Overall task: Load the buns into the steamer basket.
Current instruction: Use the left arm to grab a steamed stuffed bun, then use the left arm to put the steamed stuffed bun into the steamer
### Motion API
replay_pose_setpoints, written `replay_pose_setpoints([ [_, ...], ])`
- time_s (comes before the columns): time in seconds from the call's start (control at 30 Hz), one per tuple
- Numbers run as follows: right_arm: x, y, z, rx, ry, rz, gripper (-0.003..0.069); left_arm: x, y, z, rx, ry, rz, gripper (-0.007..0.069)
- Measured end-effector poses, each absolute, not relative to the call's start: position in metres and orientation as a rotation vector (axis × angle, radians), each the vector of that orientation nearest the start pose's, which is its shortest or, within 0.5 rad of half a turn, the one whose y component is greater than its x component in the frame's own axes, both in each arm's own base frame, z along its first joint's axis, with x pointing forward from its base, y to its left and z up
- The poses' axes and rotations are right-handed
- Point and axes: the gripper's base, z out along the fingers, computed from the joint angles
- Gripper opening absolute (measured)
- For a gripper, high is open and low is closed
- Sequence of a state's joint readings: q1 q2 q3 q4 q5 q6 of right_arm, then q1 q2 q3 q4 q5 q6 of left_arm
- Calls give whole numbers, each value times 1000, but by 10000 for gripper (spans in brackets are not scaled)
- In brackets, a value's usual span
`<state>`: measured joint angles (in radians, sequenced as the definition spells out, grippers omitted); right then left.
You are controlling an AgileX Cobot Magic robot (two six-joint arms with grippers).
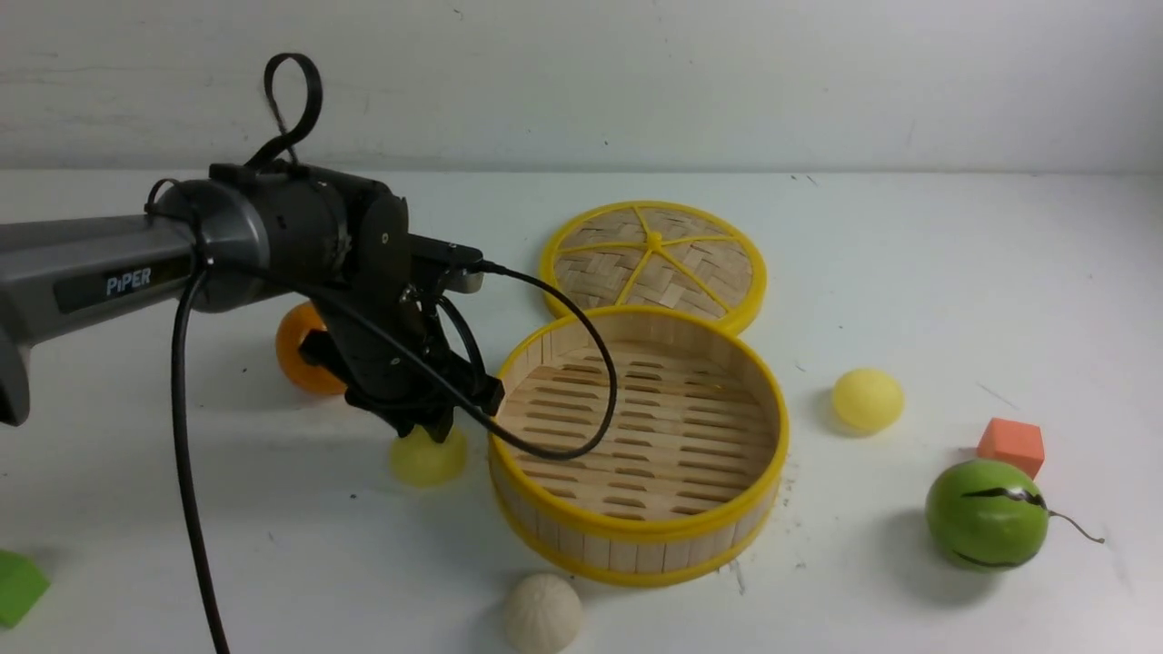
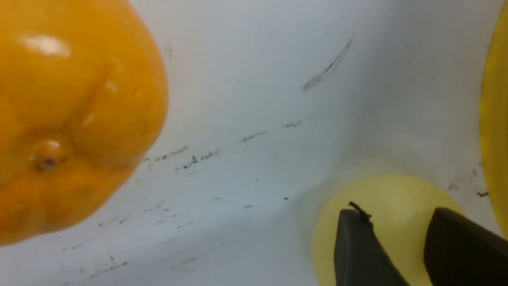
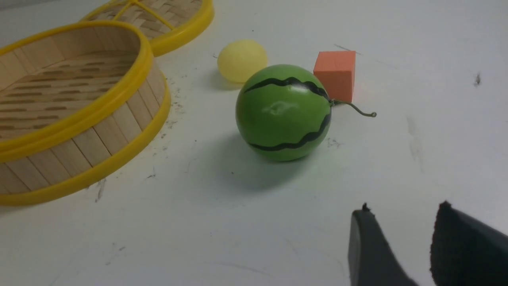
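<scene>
The steamer basket (image 1: 627, 552) stands on the white table (image 1: 909, 272) near the middle, its slatted floor bare; none of the three buns lies in it. The left yellow bun (image 1: 427, 457) sits on the table just beside the basket's left wall; the right yellow bun (image 1: 868, 400) lies to the basket's right, apart from it; the pleated white bun (image 1: 542, 613) rests at the near edge, in front of the basket.

The left gripper (image 1: 432, 427) reaches in from the left and points down onto the top of the left yellow bun; in the left wrist view its two dark fingers (image 2: 357, 246) stand apart with a narrow gap, and the bun shows behind and between them, wider than that gap; whether the tips touch it cannot be told. The tangerine (image 1: 300, 350) lies behind that arm, to the far left.

The right gripper (image 3: 401, 210) shows only in its own wrist view; its fingers (image 3: 369, 246) are spread above bare table with nothing between them.

The woven lid (image 1: 654, 259) lies flat behind the basket, at its far rim; the watermelon ball (image 1: 986, 513) sits at the near right, with the orange cube (image 1: 1010, 445) just behind it; a green block (image 1: 18, 586) shows at the near left edge.
</scene>
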<state>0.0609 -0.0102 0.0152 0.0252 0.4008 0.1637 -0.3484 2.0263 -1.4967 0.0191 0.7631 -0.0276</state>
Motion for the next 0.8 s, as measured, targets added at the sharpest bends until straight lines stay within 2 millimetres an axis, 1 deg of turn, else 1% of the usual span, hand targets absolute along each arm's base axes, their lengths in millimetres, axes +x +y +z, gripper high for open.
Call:
replay_pose_setpoints([
  [0.2,52,4,173,112,1890,178,239,401,-144,187,462,2756,-71,228],
  [0.27,52,4,173,112,1890,178,239,400,-144,186,460,2766,-73,179],
  [0.3,52,4,173,112,1890,178,239,400,-144,186,460,2769,-73,141],
  [0.33,52,4,173,112,1890,178,239,400,-144,186,459,2771,-74,133],
  [0.4,52,4,173,112,1890,178,239,399,-144,186,460,2781,-73,15],
  [0.43,52,4,173,112,1890,178,239,399,-144,186,460,2784,-72,-6],
  [0.53,52,4,173,112,1890,178,239,398,-143,194,467,2788,-61,-13],
  [0.6,52,4,173,112,1890,178,239,396,-142,204,468,2786,-56,-13],
  [0.63,52,4,173,112,1890,178,239,395,-142,215,466,2776,-58,-13],
  [0.67,52,4,173,112,1890,178,239,392,-143,235,465,2748,-70,-13],
  [0.73,52,4,173,112,1890,178,239,389,-148,265,470,2687,-94,-13],
  [0.77,52,4,173,112,1890,178,239,386,-155,283,489,2643,-112,-13],
  [0.8,52,4,173,112,1890,178,239,384,-163,295,513,2613,-130,-13],
])
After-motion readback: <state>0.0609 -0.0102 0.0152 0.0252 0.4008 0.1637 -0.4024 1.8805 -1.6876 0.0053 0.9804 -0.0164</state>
